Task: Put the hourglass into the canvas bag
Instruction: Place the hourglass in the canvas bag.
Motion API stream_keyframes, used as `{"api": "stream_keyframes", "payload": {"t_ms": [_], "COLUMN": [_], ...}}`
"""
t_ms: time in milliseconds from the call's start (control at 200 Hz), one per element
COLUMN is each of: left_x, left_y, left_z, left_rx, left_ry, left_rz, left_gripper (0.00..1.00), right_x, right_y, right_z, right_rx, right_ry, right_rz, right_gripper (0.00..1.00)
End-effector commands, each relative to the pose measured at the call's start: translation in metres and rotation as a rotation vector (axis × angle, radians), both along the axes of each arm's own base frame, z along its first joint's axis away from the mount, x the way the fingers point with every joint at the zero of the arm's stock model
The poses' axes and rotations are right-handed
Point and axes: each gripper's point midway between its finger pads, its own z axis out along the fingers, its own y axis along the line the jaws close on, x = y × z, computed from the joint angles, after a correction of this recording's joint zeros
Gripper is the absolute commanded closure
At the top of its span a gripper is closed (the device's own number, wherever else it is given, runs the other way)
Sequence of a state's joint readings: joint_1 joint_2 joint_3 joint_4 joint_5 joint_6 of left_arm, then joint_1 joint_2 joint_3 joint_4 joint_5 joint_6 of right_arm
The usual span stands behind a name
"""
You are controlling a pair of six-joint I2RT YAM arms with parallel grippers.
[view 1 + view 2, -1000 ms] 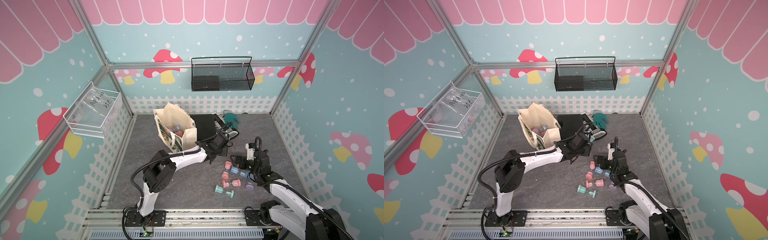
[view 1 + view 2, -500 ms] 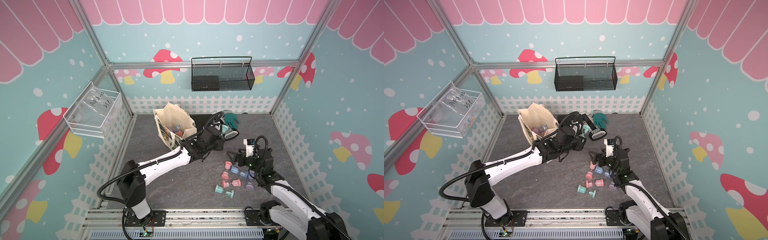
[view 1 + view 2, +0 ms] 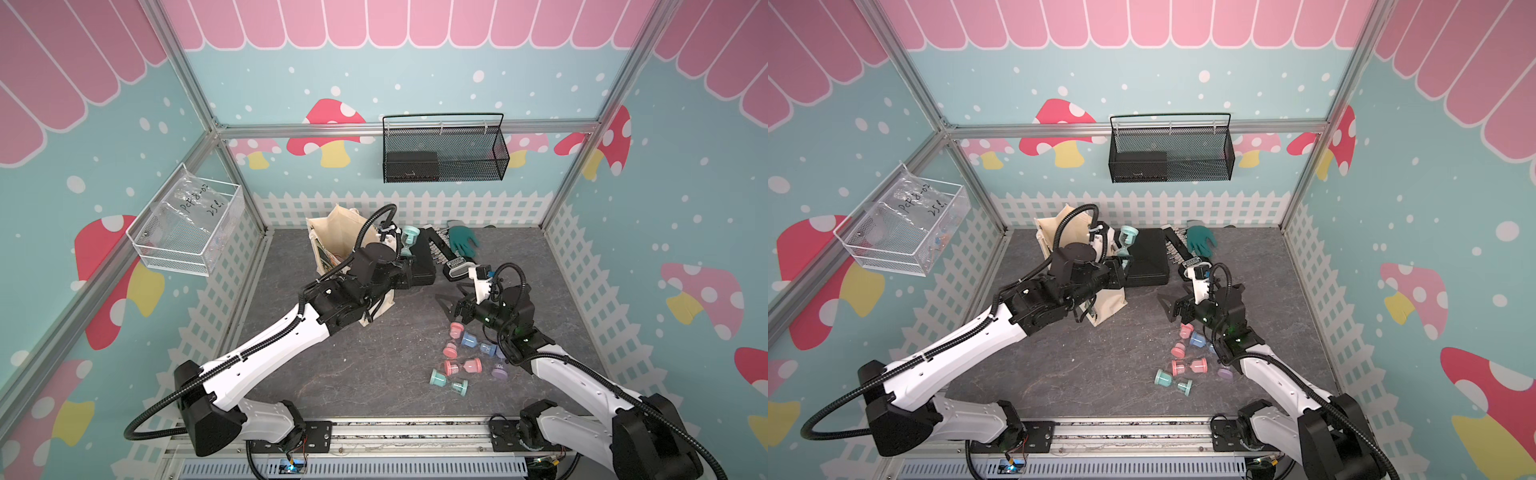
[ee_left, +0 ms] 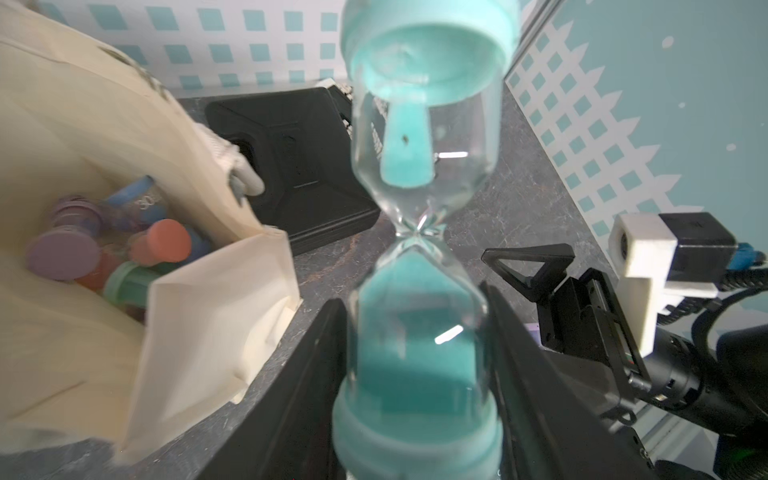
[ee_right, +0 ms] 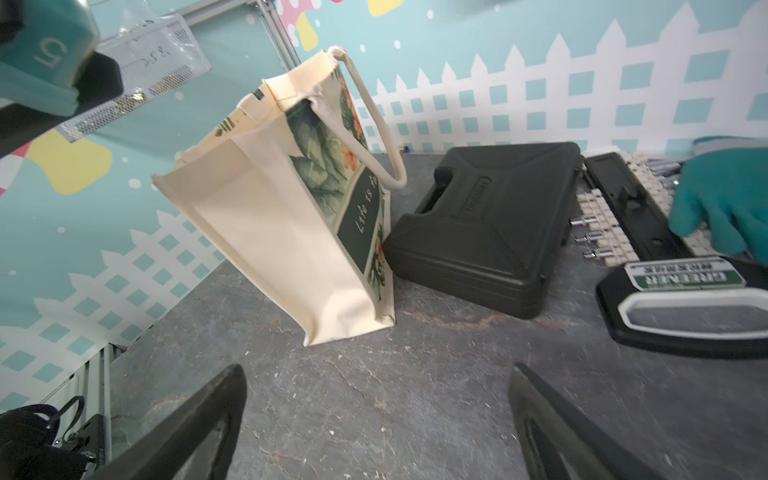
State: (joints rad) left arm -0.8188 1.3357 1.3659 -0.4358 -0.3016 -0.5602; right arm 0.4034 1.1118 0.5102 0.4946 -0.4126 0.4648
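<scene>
My left gripper [image 4: 415, 328] grips a teal hourglass [image 3: 409, 240], raised just right of the canvas bag [image 3: 332, 227]; my right gripper [image 5: 376, 370] hangs wide open.

Both top views look steeply down from high above the front edge of the tabletop [image 3: 374, 374], covering the whole scene. Each wrist camera sits close behind its jaws; both show the canvas bag [image 5: 270, 232] and black case [image 5: 490, 232].

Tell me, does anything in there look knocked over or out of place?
Yes. Several small hourglasses lie tipped on their sides in a loose scatter on the grey floor, instead of standing. A teal glove also lies draped over an open tool tray at the back.
</scene>
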Motion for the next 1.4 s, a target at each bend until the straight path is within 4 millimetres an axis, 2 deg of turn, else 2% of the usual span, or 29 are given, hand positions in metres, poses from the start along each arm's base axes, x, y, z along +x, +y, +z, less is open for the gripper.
{"api": "stream_keyframes", "payload": {"t_ms": [0,175,355,465,790,900,1141,1396], "left_x": [0.0,0.007,0.027,0.043,0.091,0.105,0.128,0.136], "left_y": [0.033,0.068,0.093,0.103,0.12,0.134,0.137,0.138], "left_z": [0.012,0.02,0.011,0.002,-0.024,-0.043,-0.079,-0.134], "left_rx": [0.039,0.089,0.139,0.147,0.182,0.199,0.252,0.327], "left_ry": [-0.032,-0.025,0.013,0.045,0.135,0.212,0.315,0.439], "left_rz": [0.099,0.212,0.306,0.346,0.404,0.459,0.481,0.514], "left_gripper": [0.8,0.81,0.81,0.82,0.83,0.84,0.84,0.83], "right_x": [0.001,0.002,0.001,0.002,0.005,0.007,0.009,0.012], "right_y": [0.02,0.047,0.072,0.083,0.107,0.113,0.12,0.122], "right_z": [0.034,0.049,0.065,0.075,0.097,0.099,0.098,0.09], "right_rx": [0.026,0.042,0.049,0.057,0.05,0.045,0.036,0.025], "right_ry": [-0.117,-0.15,-0.182,-0.199,-0.236,-0.234,-0.22,-0.201], "right_rz": [0.055,0.127,0.195,0.224,0.27,0.277,0.296,0.294], "right_gripper": [0.0,0.0,0.0,0.0,0.0,0.01,0.0,0.01]}}
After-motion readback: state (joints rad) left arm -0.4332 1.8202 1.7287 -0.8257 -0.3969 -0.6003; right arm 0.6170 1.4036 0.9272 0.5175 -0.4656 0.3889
